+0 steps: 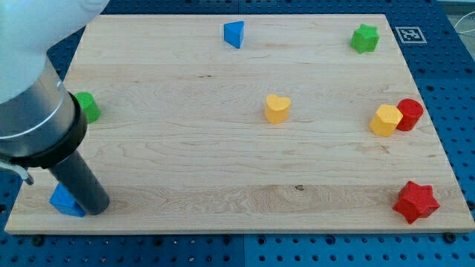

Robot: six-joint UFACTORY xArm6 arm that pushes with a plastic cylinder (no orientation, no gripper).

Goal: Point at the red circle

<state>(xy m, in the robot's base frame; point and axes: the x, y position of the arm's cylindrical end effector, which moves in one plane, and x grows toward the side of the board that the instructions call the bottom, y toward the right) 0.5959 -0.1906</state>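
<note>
Your tool, a rod with nothing to open or hold, has my tip (96,208) near-left beside the blue block (65,201); approach pending: cross the worktop (223,170) rightward to the red circle (409,114).

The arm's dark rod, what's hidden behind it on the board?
Two blocks are partly covered: a green one at the view's left edge and a blue one beside my tip. Their hidden parts, and so their shapes, cannot be seen.

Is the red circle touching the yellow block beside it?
Touching. The camera view shows the red circle pressed against the yellow block, with no board visible between them.
</note>
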